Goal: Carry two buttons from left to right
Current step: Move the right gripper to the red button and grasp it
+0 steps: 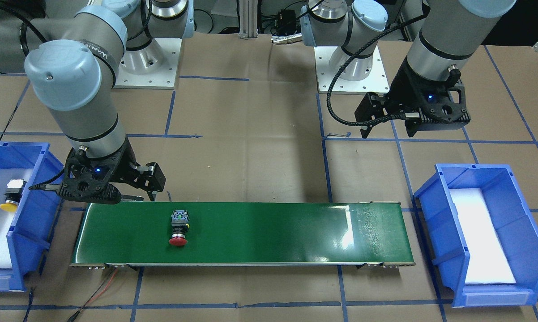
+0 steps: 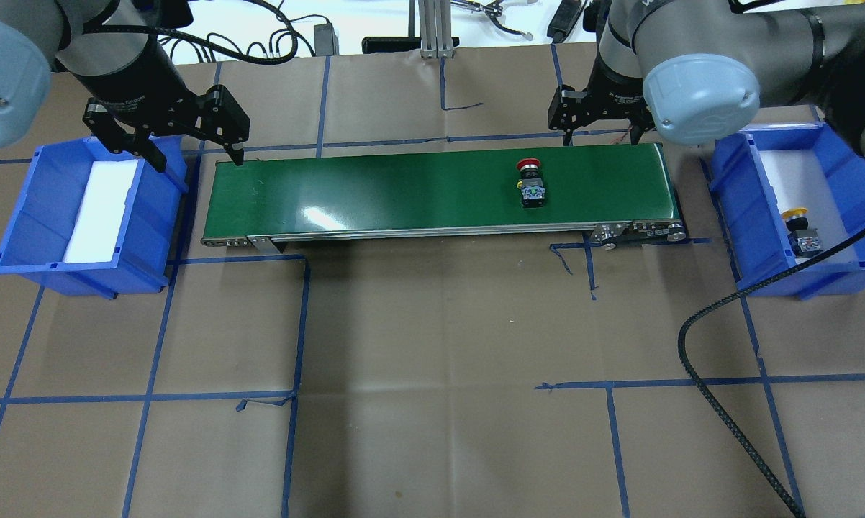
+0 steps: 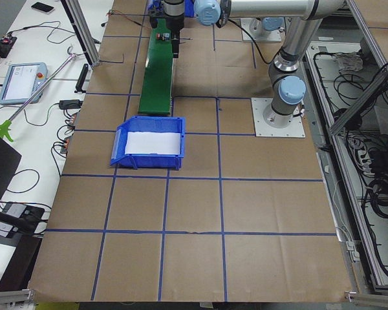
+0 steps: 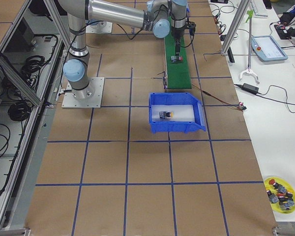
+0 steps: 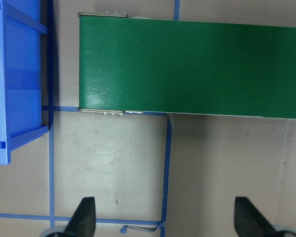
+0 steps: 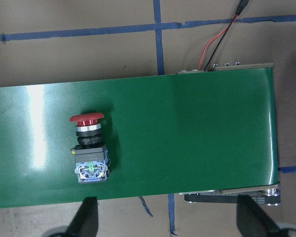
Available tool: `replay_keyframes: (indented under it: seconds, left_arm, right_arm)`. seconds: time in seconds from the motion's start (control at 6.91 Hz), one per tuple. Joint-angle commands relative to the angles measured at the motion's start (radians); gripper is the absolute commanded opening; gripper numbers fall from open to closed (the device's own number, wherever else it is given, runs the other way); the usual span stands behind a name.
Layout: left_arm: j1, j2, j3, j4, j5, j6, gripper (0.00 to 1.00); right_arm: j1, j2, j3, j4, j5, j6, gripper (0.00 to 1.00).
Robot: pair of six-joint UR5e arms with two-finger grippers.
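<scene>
1. Near the right-hand end of the green conveyor belt (image 6: 187,148): showing the red button (image 6: 90,148) lying on its side, cap pointing toward the belt's far edge, away from the robot.
2. Showing the yellow button (image 2: 799,229) already resting inside the blue right bin (image 2: 727,180), so probably counting as one of two delivered.
3. Showing the right gripper (image 6: 167,217) hovering over the belt's near edge close to the red button, jaws spread wide and holding nothing.
4. Showing the left gripper (image 2: 196,155) hanging on the robot's side of the belt near its left end, jaws likewise apart and empty.
5. Judging the step in hand as picking up the red button: sliding the right gripper sideways until the blocky body, not the round cap, is sitting midway between the jaws.
6. Keeping the jaws closing across the body's flat sides, since the rounded cap is likely to slip.
7. Lowering until the jaws are bracketing the body just clear of the belt, then lifting straight up before heading for the right bin.
</scene>
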Motion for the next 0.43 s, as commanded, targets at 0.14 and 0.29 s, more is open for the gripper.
replay_keyframes:
  seconds: [0.14,0.29]
  left_arm:
    - [-0.001,0.000,0.001,0.000,0.000,0.000,1.00]
    - [-0.001,0.000,0.001,0.000,0.000,0.000,1.00]
  right_arm:
    - [0.000,0.048,0.003,-0.030,0.004,0.004,0.99]
    - [0.000,0.068,0.006,-0.062,0.004,0.004,0.99]
